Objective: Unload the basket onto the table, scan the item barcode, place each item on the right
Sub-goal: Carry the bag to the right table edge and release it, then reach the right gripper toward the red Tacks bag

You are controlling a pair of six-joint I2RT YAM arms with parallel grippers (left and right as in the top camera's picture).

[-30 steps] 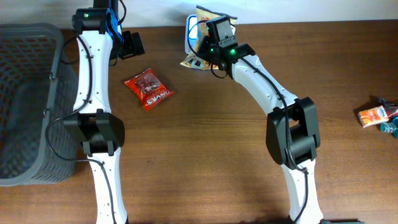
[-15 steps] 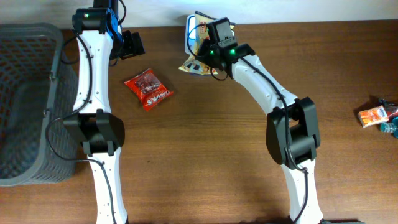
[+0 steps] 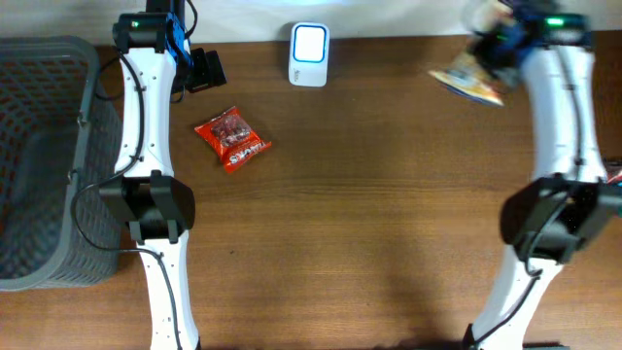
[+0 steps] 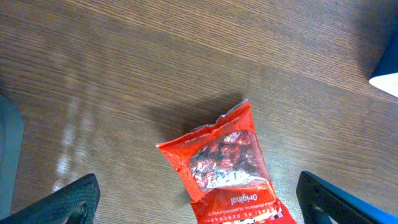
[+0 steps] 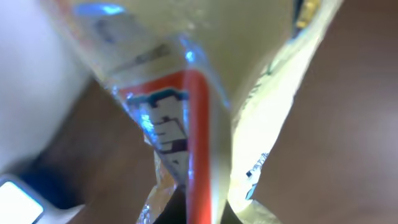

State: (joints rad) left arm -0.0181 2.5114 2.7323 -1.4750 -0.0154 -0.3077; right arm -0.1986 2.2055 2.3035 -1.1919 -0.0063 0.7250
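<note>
Jaws of the right gripper [image 3: 498,41] are squeezed tight on the yellow bag [image 3: 470,80]. Gripper & bag look smeary in the top cam, over the far right part of the table [image 3: 369,233]. In the right wrist cam the yellow bag [image 5: 261,74] fills about half the pic, down its middle, v. close & fuzzy, w/ a red stripe down it. The bag is well apart from the scanner [image 3: 309,42], a small white box w/ a blue rim at the far edge, near the middle.

The table is brown wood w/ long grain lines. A pale strip runs behind its far edge. A big stretch of wood lies between the two arms. A red bag [image 3: 231,140] lies flat on it, nearer the left arm. A grey basket [image 3: 39,117] stands at the left edge.

The right arm goes from the near edge almost straight up the right side. The left arm does the same on the left. The left gripper [image 3: 204,70] hangs at the far left w/ its fingers [image 4: 74,196] spread wide, apart from the red bag [image 4: 227,168] below its cam. A corner of the scanner [image 4: 387,68] shows at top right there.
</note>
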